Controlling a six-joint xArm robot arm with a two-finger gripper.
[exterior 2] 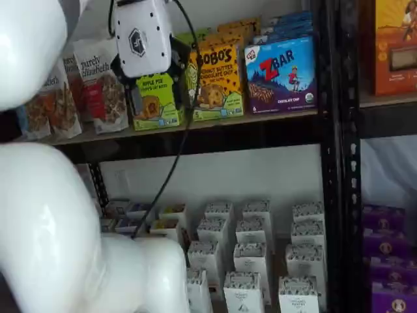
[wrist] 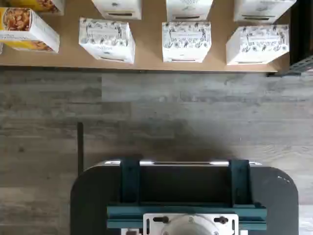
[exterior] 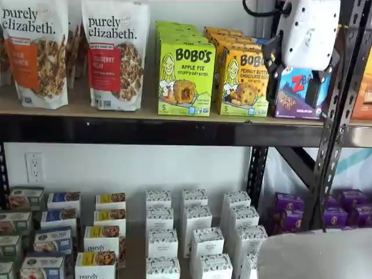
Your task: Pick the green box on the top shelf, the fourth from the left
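The green box (exterior: 186, 78) stands upright at the front of a row of identical lime-green Bobo's Apple Pie cartons on the top shelf (exterior: 145, 131). In a shelf view it (exterior 2: 156, 101) shows partly behind my gripper, on the same shelf (exterior 2: 215, 134). My gripper (exterior: 293, 81) hangs in front of the shelf, apart from the cartons, to the right of the green box in one shelf view and in line with it (exterior 2: 156, 88) in the other. A gap shows between its two black fingers, so it is open and empty. The wrist view shows neither the green box nor the fingers.
Purely Elizabeth bags (exterior: 113, 55) stand left of the green box. A yellow-orange Bobo's box (exterior: 244, 81) and a blue ZBar box (exterior 2: 280, 75) stand to its right. A black upright (exterior: 334, 116) is beside the gripper. White boxes (wrist: 186, 41) fill the lower board. My white arm (exterior 2: 52, 222) blocks one view's left.
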